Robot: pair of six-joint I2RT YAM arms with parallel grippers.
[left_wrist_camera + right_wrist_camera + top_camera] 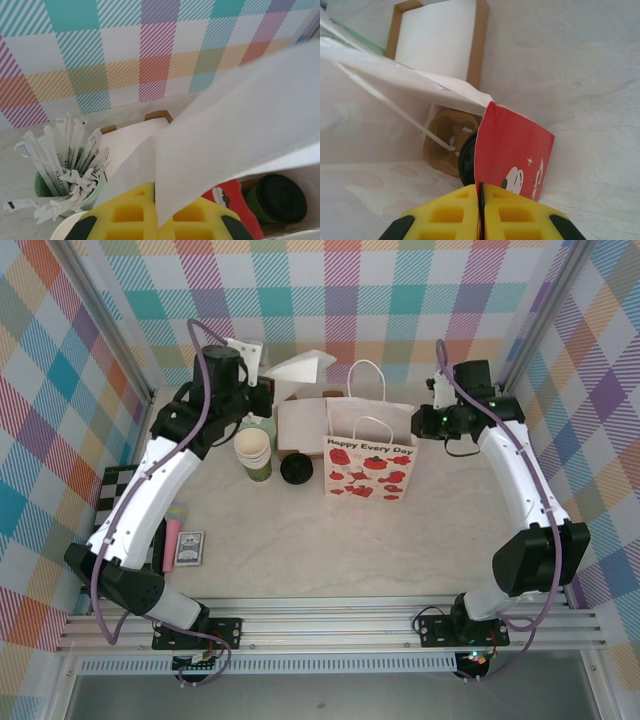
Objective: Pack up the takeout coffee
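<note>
The left gripper (pixel 262 368), set at the back left of the pale tabletop (pixel 330 550), has its yellow foam fingers (pixel 125 212) pinched on a thin white paper napkin (pixel 303 364), held in the air above a brown cardboard box of white napkins (pixel 302 423); in the left wrist view the sheet runs down between the pads and spreads across the right side, with a pale green cup stuffed with paper-wrapped sticks (pixel 65 172) to its left; the green paper cup with a round black plastic lid (pixel 297 468) stands inside the bag, lid on; a loose black lid lies on the table between a stack of lidless cream-rimmed cups (pixel 253 452) and a white paper gift bag printed with red shapes and "Happy Every Day" (pixel 370 465), just beside the bag's left edge and in front of the napkin box; the bag stands upright, handles up; the right gripper (pixel 424 426) sits at the bag's right edge, and in the right wrist view its yellow fingers (pixel 520 212) are pressed together on the thin edge of the bag's red side panel (pixel 515 150).
</note>
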